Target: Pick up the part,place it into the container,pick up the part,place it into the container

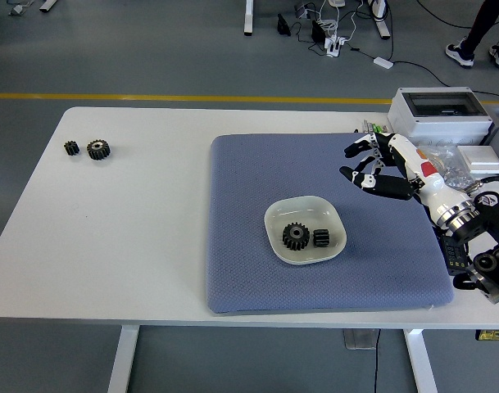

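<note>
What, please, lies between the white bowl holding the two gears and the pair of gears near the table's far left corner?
In the head view, between the white bowl and the pair of gears lie only the blue mat and bare white table.
</note>
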You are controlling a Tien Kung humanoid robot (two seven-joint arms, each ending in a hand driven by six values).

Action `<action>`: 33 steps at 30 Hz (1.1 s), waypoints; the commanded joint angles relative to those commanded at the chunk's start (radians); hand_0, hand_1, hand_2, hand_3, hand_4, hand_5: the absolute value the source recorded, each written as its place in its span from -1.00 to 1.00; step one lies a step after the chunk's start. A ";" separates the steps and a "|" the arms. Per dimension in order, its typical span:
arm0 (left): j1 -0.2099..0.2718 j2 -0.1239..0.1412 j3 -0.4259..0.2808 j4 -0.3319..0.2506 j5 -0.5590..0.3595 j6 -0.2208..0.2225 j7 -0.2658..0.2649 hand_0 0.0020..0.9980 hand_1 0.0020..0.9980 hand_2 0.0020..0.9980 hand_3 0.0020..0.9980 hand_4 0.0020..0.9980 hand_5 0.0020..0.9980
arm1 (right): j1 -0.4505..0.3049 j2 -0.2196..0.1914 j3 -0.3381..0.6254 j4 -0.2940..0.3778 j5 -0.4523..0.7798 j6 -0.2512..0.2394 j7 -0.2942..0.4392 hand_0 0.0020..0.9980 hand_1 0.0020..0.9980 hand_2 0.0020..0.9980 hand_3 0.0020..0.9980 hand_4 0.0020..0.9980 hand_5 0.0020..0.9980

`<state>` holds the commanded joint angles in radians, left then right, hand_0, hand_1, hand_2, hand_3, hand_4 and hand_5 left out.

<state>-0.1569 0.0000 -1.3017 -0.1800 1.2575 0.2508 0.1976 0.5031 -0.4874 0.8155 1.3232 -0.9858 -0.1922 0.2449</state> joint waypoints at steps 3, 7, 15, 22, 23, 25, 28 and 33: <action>0.000 0.000 -0.003 0.000 0.001 0.001 -0.001 0.35 0.31 0.33 0.14 0.35 0.26 | -0.057 0.007 0.054 0.014 0.124 0.006 0.012 -0.29 0.06 0.35 0.28 1.00 0.18; -0.001 0.000 -0.001 0.000 0.001 0.000 -0.001 0.36 0.30 0.33 0.14 0.34 0.26 | -0.121 0.034 0.119 0.019 0.299 0.016 0.024 -0.01 0.20 0.46 0.35 1.00 0.32; -0.002 0.000 0.002 0.000 0.000 0.000 -0.002 0.35 0.30 0.33 0.15 0.34 0.26 | -0.242 0.111 0.240 0.015 0.625 0.056 0.016 0.24 0.35 0.54 0.44 1.00 0.47; -0.001 0.000 0.005 0.000 0.002 -0.001 -0.003 0.35 0.30 0.33 0.15 0.34 0.26 | -0.314 0.170 0.328 -0.001 0.489 0.040 -0.006 0.45 0.45 0.58 0.49 1.00 0.58; 0.000 0.000 0.005 0.000 0.003 -0.001 -0.003 0.35 0.30 0.33 0.15 0.34 0.26 | -0.326 0.184 0.344 -0.001 0.451 0.033 -0.005 0.45 0.45 0.58 0.49 1.00 0.58; 0.001 0.000 0.004 0.000 0.006 -0.001 -0.002 0.35 0.30 0.33 0.15 0.34 0.26 | -0.344 0.205 0.367 -0.002 0.392 0.023 -0.001 0.45 0.45 0.58 0.49 1.00 0.58; 0.001 0.000 0.006 0.000 0.008 -0.002 -0.002 0.35 0.30 0.33 0.14 0.34 0.27 | -0.363 0.226 0.387 -0.002 0.353 0.013 0.011 0.46 0.46 0.58 0.46 1.00 0.58; 0.000 0.000 0.008 0.000 0.008 -0.002 -0.002 0.35 0.30 0.33 0.14 0.34 0.27 | -0.395 0.244 0.417 -0.001 0.322 0.004 0.036 0.46 0.46 0.58 0.46 1.00 0.58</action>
<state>-0.1569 0.0000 -1.2936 -0.1800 1.2656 0.2493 0.1961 0.1083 -0.2437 1.2327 1.3224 -0.6638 -0.1885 0.2811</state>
